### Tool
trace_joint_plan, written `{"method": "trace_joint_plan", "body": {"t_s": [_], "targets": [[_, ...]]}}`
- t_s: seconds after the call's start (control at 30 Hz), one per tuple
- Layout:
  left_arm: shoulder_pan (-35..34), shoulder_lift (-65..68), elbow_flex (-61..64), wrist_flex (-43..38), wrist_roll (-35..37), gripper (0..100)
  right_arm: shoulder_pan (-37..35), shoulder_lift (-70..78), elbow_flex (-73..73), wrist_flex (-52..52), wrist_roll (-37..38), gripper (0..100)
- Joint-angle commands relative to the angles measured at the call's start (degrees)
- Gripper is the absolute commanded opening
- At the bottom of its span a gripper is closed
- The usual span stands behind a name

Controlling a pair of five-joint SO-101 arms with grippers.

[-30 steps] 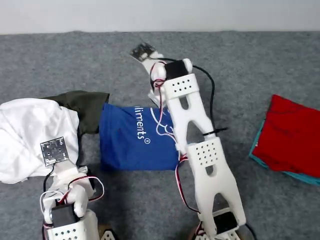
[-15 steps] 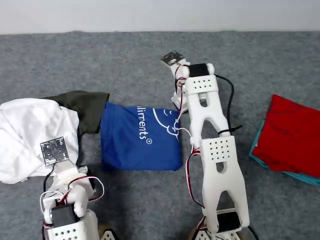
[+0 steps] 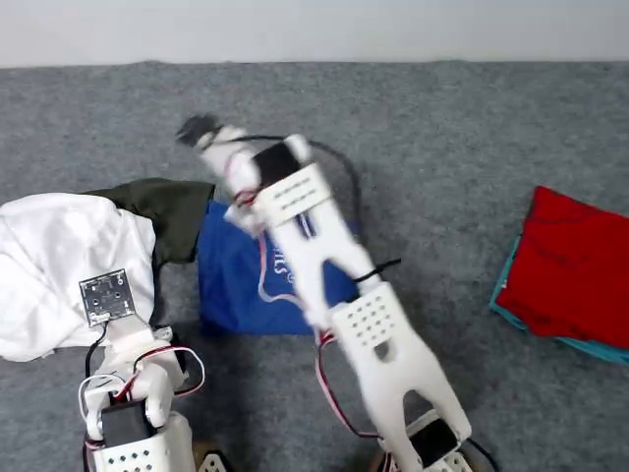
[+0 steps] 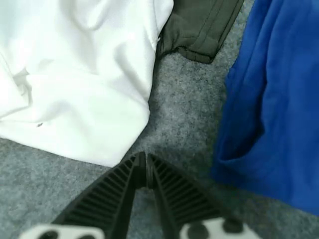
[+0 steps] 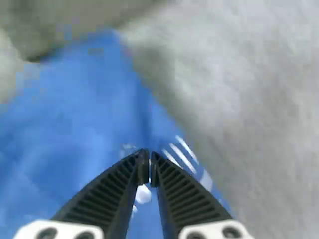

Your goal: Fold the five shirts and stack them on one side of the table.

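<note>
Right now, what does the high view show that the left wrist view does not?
Extra in the high view: the red shirt folded on a teal shirt at the table's side, and the right arm stretched over the blue shirt. Extra in the left wrist view: a close look at the left hand, shut. Both share the white shirt, the dark green shirt and the blue shirt.

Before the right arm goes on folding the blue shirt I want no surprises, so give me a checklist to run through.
1. Right gripper over the blue shirt: ok.
2. Right gripper open for a grasp: not ok, shut.
3. Left gripper clear of cloth: ok, shut over bare table.
4. Blue shirt apart from the white shirt: ok.
5. Blue shirt free of the dark green shirt: cannot tell.
</note>
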Motion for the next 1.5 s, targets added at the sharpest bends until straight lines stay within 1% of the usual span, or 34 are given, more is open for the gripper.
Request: {"method": "trace_joint_plan", "body": {"t_s": [0.0, 0.07, 0.17, 0.33, 0.4, 0.5, 0.63, 0.8, 0.9, 1.0, 1.13, 1.27, 1.37, 1.47], "targets": [[0.44, -0.62, -0.48, 0.26, 0.53, 1, -4.44, 3.12, -2.46, -4.09, 0.09, 1.1], [0.44, -0.62, -0.48, 0.26, 0.53, 1, -6.37, 5.85, -2.81, -5.58, 0.18, 1.1], [0.44, -0.62, -0.48, 0.26, 0.53, 1, -6.73, 6.81, -4.84, -5.67, 0.18, 1.1], [0.44, -0.62, -0.48, 0.26, 0.53, 1, -4.09, 3.21, -13.98, 2.24, 0.00, 1.1], [0.44, -0.62, -0.48, 0.26, 0.53, 1, -2.86, 0.84, -14.15, 4.70, 0.00, 1.1], [0.44, -0.62, -0.48, 0.26, 0.53, 1, -0.92, -3.12, -11.87, 5.05, -0.35, 1.1], [0.44, -0.62, -0.48, 0.26, 0.53, 1, -1.27, -4.00, -8.70, 0.66, -0.62, 1.1], [0.44, -0.62, -0.48, 0.26, 0.53, 1, -3.47, -1.45, 0.79, -8.31, -0.35, 1.1], [0.44, -0.62, -0.48, 0.26, 0.53, 1, -1.27, 3.03, 5.54, -13.41, -0.44, 1.1], [0.44, -0.62, -0.48, 0.26, 0.53, 1, 0.92, 6.46, 4.84, -14.73, -0.44, 1.1], [0.44, -0.62, -0.48, 0.26, 0.53, 1, 0.48, 5.32, -3.96, -8.92, -0.53, 1.1], [0.44, -0.62, -0.48, 0.26, 0.53, 1, -1.27, 3.12, -14.24, 0.57, -0.53, 1.1], [0.44, -0.62, -0.48, 0.26, 0.53, 1, -2.68, 0.75, -13.36, 5.41, -0.53, 1.1], [0.44, -0.62, -0.48, 0.26, 0.53, 1, -3.03, -1.36, -11.96, 5.32, -0.53, 1.1]]}}
